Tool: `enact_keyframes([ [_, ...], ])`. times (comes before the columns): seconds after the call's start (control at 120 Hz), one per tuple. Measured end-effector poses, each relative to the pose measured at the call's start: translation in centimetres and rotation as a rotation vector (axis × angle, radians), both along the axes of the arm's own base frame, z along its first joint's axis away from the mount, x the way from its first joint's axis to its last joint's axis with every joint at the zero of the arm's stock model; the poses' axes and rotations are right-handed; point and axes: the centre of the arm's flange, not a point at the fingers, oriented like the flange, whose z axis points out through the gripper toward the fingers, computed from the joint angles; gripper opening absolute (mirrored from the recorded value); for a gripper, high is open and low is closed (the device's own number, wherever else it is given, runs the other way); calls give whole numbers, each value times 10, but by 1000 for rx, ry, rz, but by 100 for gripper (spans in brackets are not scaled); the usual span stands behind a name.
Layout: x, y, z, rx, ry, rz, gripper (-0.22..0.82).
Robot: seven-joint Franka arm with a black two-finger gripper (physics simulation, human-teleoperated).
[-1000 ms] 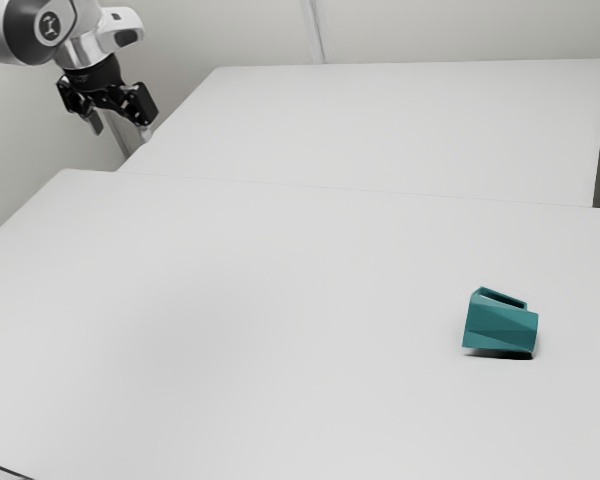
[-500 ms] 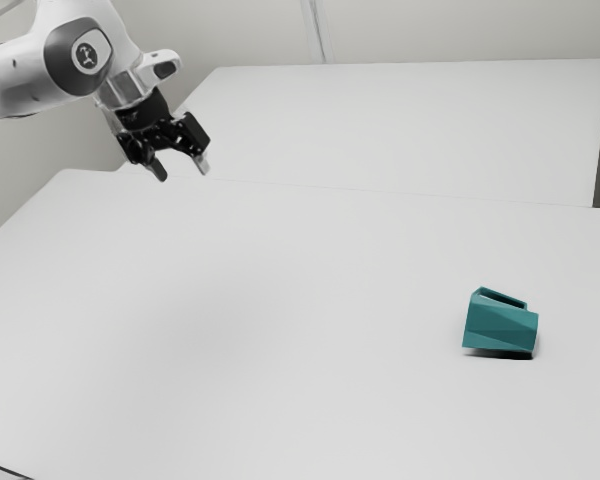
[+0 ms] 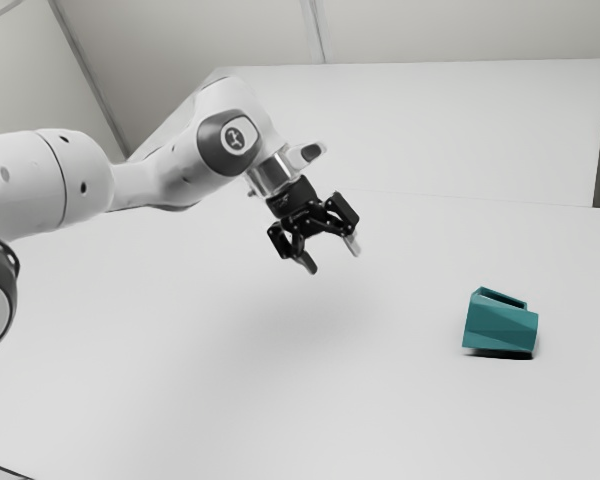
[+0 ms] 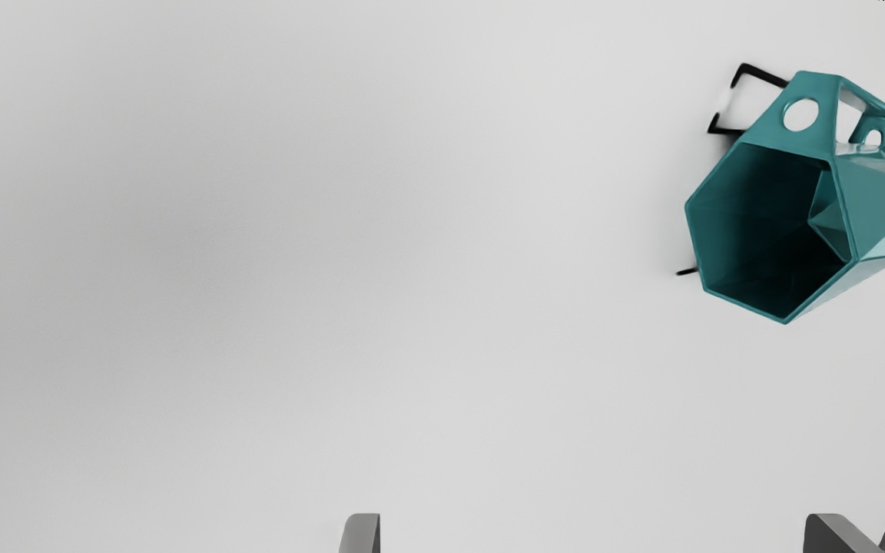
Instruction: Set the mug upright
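My gripper hangs above the table in the exterior view, tilted, on the exterior view's left of the mug and some distance from it. The teal faceted mug lies on its side on the table. In the wrist view the fingers of the gripper stand wide apart with nothing between them. There the mug shows its dark open mouth and its handle, which has round holes; neither finger touches it.
The white table carries the mug, with a dark shadow along the mug's underside. Behind it stands a second pale surface. A thin dark line crosses the table's near corner at the exterior view's left.
From the exterior view's upper left, my arm has reached in over the table, bringing the open gripper lower and closer to the mug. The mug lies where it was.
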Motion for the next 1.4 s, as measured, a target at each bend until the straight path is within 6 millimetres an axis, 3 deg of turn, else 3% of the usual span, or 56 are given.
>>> enact_keyframes([
  [0.242, 11, -55, -61, -85, 52, 135, 60],
  [0.375, 13, -76, -75, -144, 76, 208, 60],
  [0.658, -4, -133, -97, -266, 173, 294, 60],
  [1.092, 35, -144, -122, -299, 126, 361, 60],
  [1.4, 32, -174, -135, -330, 143, 353, 60],
])
